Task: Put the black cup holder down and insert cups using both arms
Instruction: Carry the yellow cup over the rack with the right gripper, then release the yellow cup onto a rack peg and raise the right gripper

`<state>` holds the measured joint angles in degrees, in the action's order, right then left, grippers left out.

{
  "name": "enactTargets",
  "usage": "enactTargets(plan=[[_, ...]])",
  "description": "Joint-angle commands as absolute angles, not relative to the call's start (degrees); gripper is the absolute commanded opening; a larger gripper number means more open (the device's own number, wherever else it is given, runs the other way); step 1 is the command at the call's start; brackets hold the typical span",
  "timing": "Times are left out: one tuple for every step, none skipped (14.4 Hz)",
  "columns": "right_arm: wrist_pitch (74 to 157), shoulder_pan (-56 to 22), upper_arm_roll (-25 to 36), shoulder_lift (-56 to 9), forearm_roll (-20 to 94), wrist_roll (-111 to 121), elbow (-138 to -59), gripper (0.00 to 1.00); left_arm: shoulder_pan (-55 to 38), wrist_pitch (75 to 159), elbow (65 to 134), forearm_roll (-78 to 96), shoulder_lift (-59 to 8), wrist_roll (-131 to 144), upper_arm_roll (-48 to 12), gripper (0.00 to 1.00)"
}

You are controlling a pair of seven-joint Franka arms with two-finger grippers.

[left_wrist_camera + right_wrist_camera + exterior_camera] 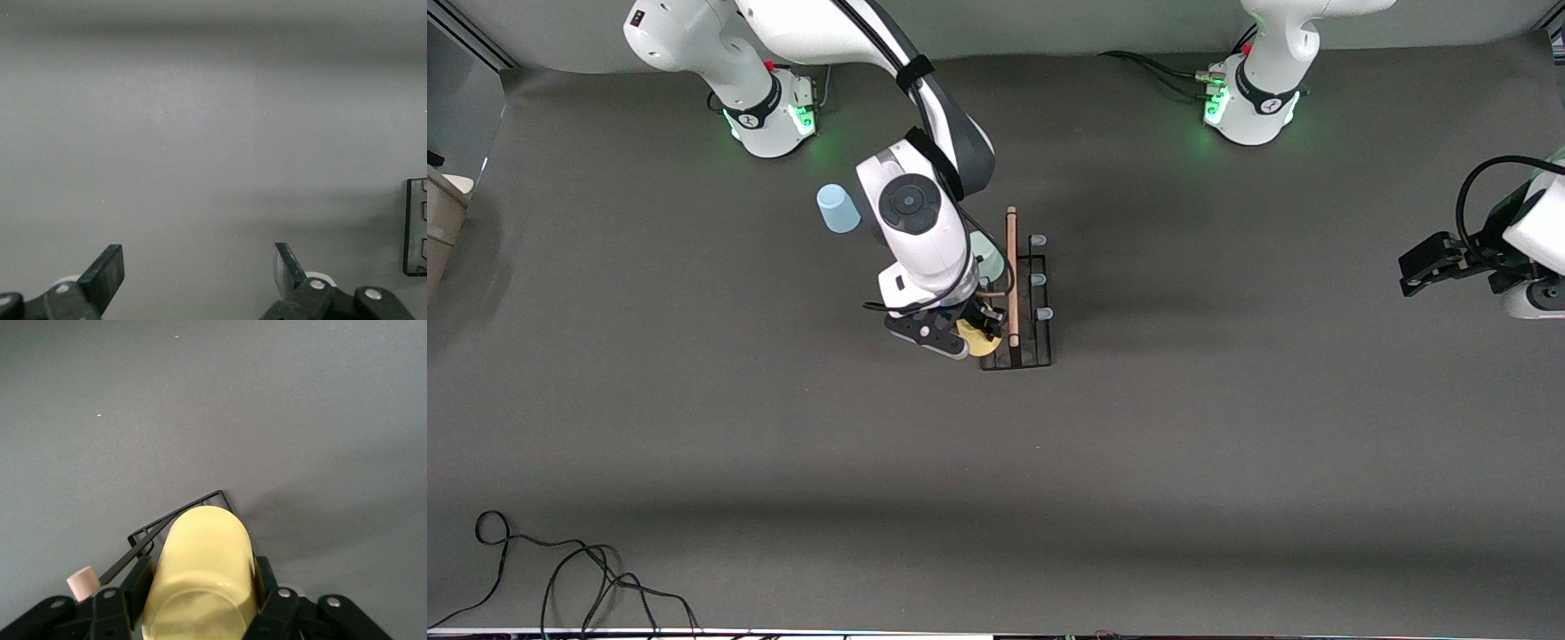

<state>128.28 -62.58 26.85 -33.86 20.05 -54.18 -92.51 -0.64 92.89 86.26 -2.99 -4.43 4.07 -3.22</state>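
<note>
The black cup holder (1024, 302) stands mid-table, its wooden handle bar (1011, 276) running toward the front camera. The right gripper (971, 333) is clamped on the yellow cup (978, 340), held at the holder's camera-side corner on the side toward the right arm's end; in the right wrist view the cup (203, 577) lies along the gripper, over the wire base. The peg beneath is hidden. Judgement: seating depends on lining the cup up with that peg. The left gripper (1427, 267) waits open, well apart toward its own end. A light blue cup (838, 209) stands farther from the camera
</note>
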Motion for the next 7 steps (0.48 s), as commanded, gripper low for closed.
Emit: enactTargets(plan=[[128.41,-63.11,27.33,-34.72,19.16,-56.16,-90.88,0.93,-0.97,93.07,85.78,-3.6,-4.31,3.69,-2.9,1.0],[128.41,-63.02,27.42,-34.28,19.16,-56.16,-90.88,0.98,-0.97,93.16,85.78,-3.6,-4.31,3.69,-2.9,1.0],[128.15,-63.02,27.6,-33.84,19.16,-55.81,-90.88,1.0,-0.97,93.16,85.78,-3.6,-4.31,3.69,-2.9,1.0],[127.36,-62.93,27.77,-32.88,19.16,-55.38,-90.88,1.0,-0.97,93.16,85.78,-3.69,-4.39,3.69,-2.81,1.0],[125.79,-62.58,27.86,-31.48,19.07,-55.11,-90.79,1.0,-0.97,93.16,85.78,-3.78,-4.39,3.69,-2.81,1.0],[123.34,-62.23,28.04,-29.81,18.99,-54.24,-90.36,1.0,-1.75,93.51,86.48,-4.82,-3.7,2.3,-2.9,1.0],[119.83,-61.44,28.73,-28.05,18.98,-52.14,-89.57,1.0,-2.54,93.25,87.62,-6.49,-2.73,-2.24,-3.34,1.0]])
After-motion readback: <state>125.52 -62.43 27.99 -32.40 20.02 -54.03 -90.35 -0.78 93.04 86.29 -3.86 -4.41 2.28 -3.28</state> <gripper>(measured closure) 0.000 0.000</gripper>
